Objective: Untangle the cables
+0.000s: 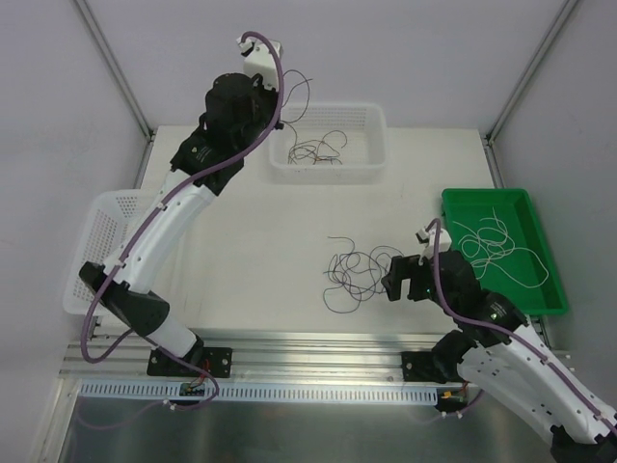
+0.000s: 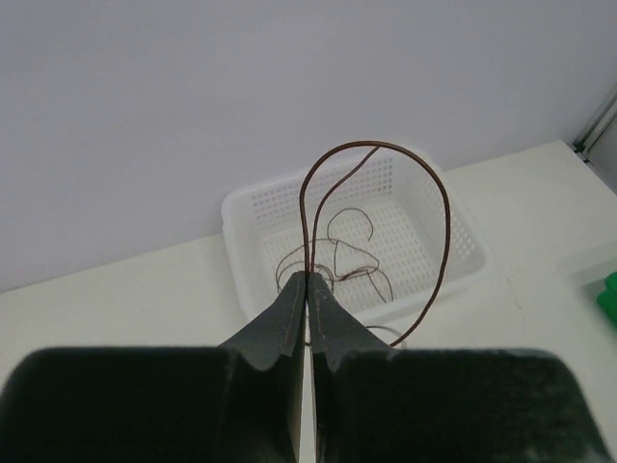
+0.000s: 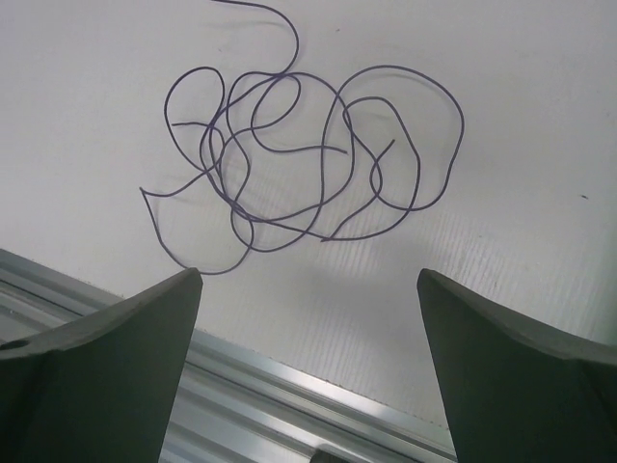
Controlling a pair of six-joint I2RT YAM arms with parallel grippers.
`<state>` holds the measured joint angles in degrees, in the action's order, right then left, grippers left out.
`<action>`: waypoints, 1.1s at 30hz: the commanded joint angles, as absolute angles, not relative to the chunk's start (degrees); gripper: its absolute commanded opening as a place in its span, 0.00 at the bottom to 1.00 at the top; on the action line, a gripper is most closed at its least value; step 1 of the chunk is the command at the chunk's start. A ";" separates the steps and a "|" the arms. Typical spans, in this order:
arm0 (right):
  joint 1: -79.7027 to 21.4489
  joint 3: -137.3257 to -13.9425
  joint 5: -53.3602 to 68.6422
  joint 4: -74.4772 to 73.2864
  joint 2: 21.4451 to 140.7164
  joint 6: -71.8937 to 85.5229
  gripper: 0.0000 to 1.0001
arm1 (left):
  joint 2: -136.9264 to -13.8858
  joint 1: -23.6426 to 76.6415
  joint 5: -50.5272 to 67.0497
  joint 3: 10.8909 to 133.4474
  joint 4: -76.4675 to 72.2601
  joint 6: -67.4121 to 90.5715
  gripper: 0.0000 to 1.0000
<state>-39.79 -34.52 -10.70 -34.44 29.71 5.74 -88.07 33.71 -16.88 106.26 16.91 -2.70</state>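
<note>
Cables of thin purplish wire [image 3: 299, 159] are bunched in a loose tangle on the white table [image 1: 251, 241], near its front edge and just left of the right gripper [image 3: 308, 280]. That gripper's fingers are spread wide, with nothing between them. Farther right, thin white cables [image 1: 496, 241] are coiled in the green plastic tray [image 1: 487, 194]. At the far side, a thin dark brown cable [image 2: 444, 212] is pinched by the left gripper [image 2: 308, 280] above the white perforated plastic basket [image 2: 241, 207], where more dark cables [image 1: 318, 150] are gathered.
</note>
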 commanded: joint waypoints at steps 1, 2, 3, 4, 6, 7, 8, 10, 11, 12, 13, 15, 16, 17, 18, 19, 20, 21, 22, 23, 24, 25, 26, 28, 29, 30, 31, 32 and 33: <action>-39.81 -37.79 -8.88 -37.70 27.69 4.74 1.00 | -92.88 32.08 -12.84 110.74 6.87 -3.60 0.00; -39.73 -37.97 -8.35 -37.79 26.47 4.92 1.00 | -93.86 31.30 -12.22 110.74 5.55 -3.60 0.00; -39.81 -38.06 -8.18 -37.88 26.02 5.01 1.00 | -95.00 30.85 -10.48 110.74 4.06 -3.43 0.00; -39.81 -38.14 -8.09 -38.05 25.67 5.10 1.00 | -97.27 30.24 -9.59 110.74 1.52 -3.25 0.00; -39.73 -38.49 -8.70 -38.84 25.14 5.10 1.00 | -99.83 28.75 -7.48 110.92 -1.22 -2.64 0.01; -39.73 -38.58 -8.96 -39.20 25.14 5.01 1.00 | -102.80 28.31 -6.51 111.61 -2.97 -2.38 0.01; -39.73 -38.58 -9.40 -39.72 25.05 4.84 1.00 | -104.40 27.43 -5.81 112.23 -3.42 -1.68 0.01; -39.81 -38.50 -9.41 -40.16 25.22 4.83 1.00 | -109.30 26.72 -4.22 113.63 -4.56 -1.15 0.01; -39.90 -38.41 -9.40 -40.43 25.31 4.92 1.00 | -110.81 26.28 -3.61 113.99 -6.05 -0.27 0.01; -39.82 -38.41 -9.14 -40.52 25.40 5.18 1.00 | -112.31 25.67 -3.17 114.08 -7.20 -0.18 0.01; -39.90 -38.15 -9.05 -40.52 25.49 5.27 1.00 | -115.28 25.32 -2.29 114.17 -8.16 -0.18 0.01; -39.81 -37.79 -8.97 -40.52 25.40 5.89 1.00 | -118.37 24.79 -1.76 114.69 -10.10 -0.18 0.08; -39.81 -37.44 -8.96 -40.43 25.57 6.06 1.00 | -121.26 24.61 -1.50 115.83 -10.11 -0.09 0.17; -39.81 -37.44 -9.05 -40.43 25.66 6.24 0.99 | -122.33 24.61 -1.76 116.01 -10.11 -0.09 0.42; -39.81 -37.53 -9.23 -40.52 25.84 6.33 1.00 | -122.95 24.52 -2.37 115.93 -10.02 -0.09 0.54; -39.81 -37.53 -9.40 -40.60 26.10 6.42 1.00 | -122.70 24.61 -2.90 114.54 -10.11 -0.17 0.65; -39.90 -37.62 -9.75 -40.61 26.54 6.33 1.00 | -122.09 24.61 -3.07 113.48 -10.11 2.43 0.75; -39.90 -37.62 -10.02 -40.61 26.89 6.42 1.00 | -121.21 24.61 -2.82 112.34 -10.11 2.90 0.87; -39.82 -37.70 -10.19 -40.52 27.33 6.42 1.00 | -118.68 24.70 -2.46 109.45 -10.11 3.60 0.91; -39.81 -37.79 -10.72 -40.43 28.38 6.59 1.00 | -116.91 24.78 -2.37 107.51 -10.11 5.00 0.95; -39.81 -37.88 -10.81 -40.17 28.74 6.85 1.00 | -115.07 24.79 -1.85 105.49 -10.11 5.71 0.99; -39.81 -37.88 -10.90 -39.91 29.18 7.20 0.99 | -110.87 25.05 -1.58 100.77 -9.76 6.23 0.99; -39.81 -37.79 -10.90 -39.47 29.79 7.56 1.00 | -108.66 25.66 -1.32 98.20 -9.32 7.89 0.99; -39.81 -38.06 -10.72 -39.03 31.02 8.61 0.99 | -101.74 26.45 -0.09 89.97 -8.53 9.92 0.99; -39.73 -38.06 -10.98 -38.68 31.55 8.79 1.00 | -99.51 27.50 1.74 87.04 -6.70 12.63 0.99; -39.73 -38.14 -11.16 -38.58 32.60 9.05 1.00 | -97.14 28.21 2.28 84.05 -5.81 14.05 0.99; -39.81 -38.58 -11.95 -38.85 33.22 9.84 1.00 | -92.94 28.91 4.20 78.37 -4.58 15.37 0.99; -39.81 -38.84 -13.17 -39.37 33.83 10.28 1.00 | -90.90 29.79 5.35 75.53 -2.48 18.17 0.99; -39.81 -39.11 -13.53 -39.46 34.45 10.37 0.99 | -88.88 31.62 6.67 72.63 -1.50 19.50 0.99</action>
<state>-39.79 -36.47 -10.74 -40.05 32.97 8.16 -97.47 27.88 0.54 79.66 -3.64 11.70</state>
